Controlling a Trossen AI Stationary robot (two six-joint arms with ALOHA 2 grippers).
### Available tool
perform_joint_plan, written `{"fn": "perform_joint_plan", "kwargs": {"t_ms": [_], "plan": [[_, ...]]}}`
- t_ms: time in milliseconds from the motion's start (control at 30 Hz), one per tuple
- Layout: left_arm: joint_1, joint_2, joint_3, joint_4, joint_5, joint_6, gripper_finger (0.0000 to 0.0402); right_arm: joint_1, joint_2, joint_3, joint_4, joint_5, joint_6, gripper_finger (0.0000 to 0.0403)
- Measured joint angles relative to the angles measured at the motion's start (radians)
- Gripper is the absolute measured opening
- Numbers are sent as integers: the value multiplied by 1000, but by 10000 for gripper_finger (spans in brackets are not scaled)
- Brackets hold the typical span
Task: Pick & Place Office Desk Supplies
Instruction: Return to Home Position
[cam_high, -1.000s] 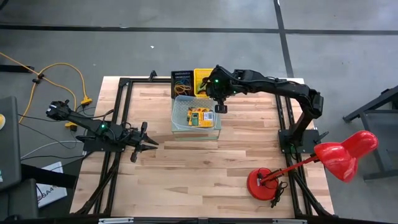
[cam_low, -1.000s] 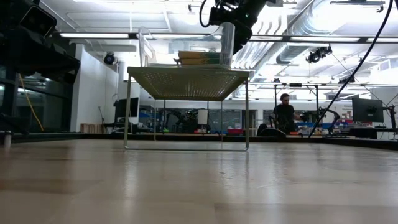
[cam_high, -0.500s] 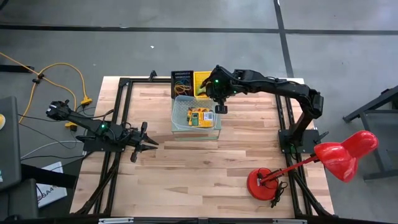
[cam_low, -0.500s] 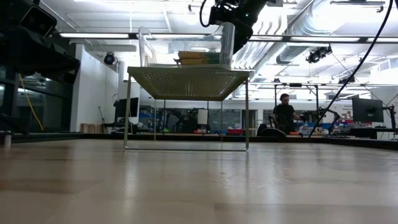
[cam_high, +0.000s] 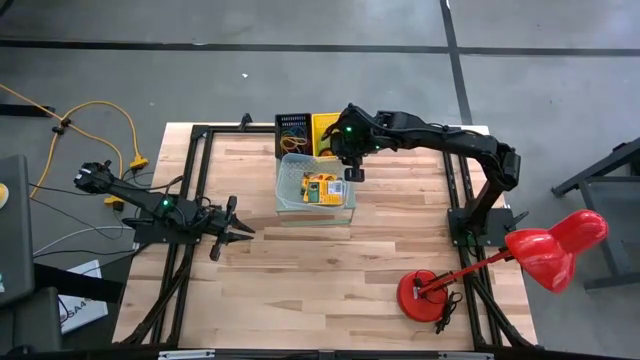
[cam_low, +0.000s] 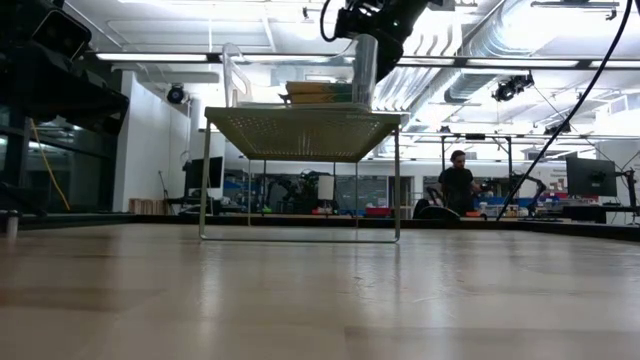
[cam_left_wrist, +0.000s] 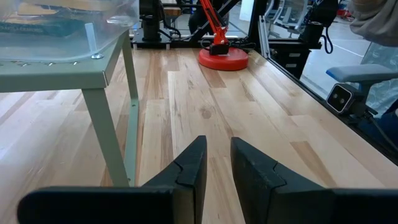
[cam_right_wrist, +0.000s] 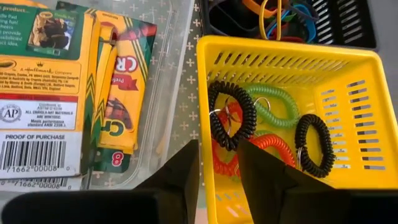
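Pale butcher-block planks form the wooden table (cam_high: 300, 290); beyond it lies a workshop of benches and monitors, where a person (cam_low: 458, 182) stands far off. On a pale-green perforated metal shelf (cam_low: 300, 133) sit three containers. A yellow slotted plastic bin (cam_right_wrist: 283, 48) holds coiled elastic loops (cam_right_wrist: 231, 115) in black, green and orange-red, and a black slotted bin (cam_right_wrist: 348, 22) sits beside it. In a clear plastic bin (cam_high: 290, 170), several flat yellow-and-green crayon boxes (cam_right_wrist: 121, 93) lie stacked and overlapping.

The right gripper (cam_right_wrist: 216, 146) hangs directly over the wall where the yellow and clear bins meet, fingers a little apart and grasping nothing. The loops lie to one side of it and the boxes to the other, their long axes roughly along the line of the fingers. Everything looks placed. I judge that withdrawing calls for a straight rise before swinging away, lest a finger catch a rim.

The left gripper (cam_high: 236, 232) waits well apart at the table's left, empty, its fingers seemingly parted by a narrow gap, though that is hard to judge. A red-based desk lamp (cam_high: 428, 295) stands near the right arm's base.
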Motion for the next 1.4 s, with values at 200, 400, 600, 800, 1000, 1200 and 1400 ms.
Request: {"fn": "perform_joint_plan", "kwargs": {"t_ms": [200, 400, 600, 800, 1000, 1200, 1400], "plan": [[0, 0, 0, 0, 0, 0, 68, 1, 0, 0, 9, -1, 0, 96], [0, 0, 0, 0, 0, 0, 68, 0, -32, -1, 11, -9, -4, 100], [0, 0, 0, 0, 0, 0, 68, 0, -70, -1, 18, -2, -6, 98], [0, 0, 0, 0, 0, 0, 68, -12, -76, -1, 1, 56, 11, 97], [0, 0, 0, 0, 0, 0, 68, -4, -141, -1, -31, 135, 55, 97], [0, 0, 0, 0, 0, 0, 68, 36, -208, 0, -195, 112, 218, 97], [0, 0, 0, 0, 0, 0, 68, 92, -219, -13, -356, 76, 416, 97]]}}
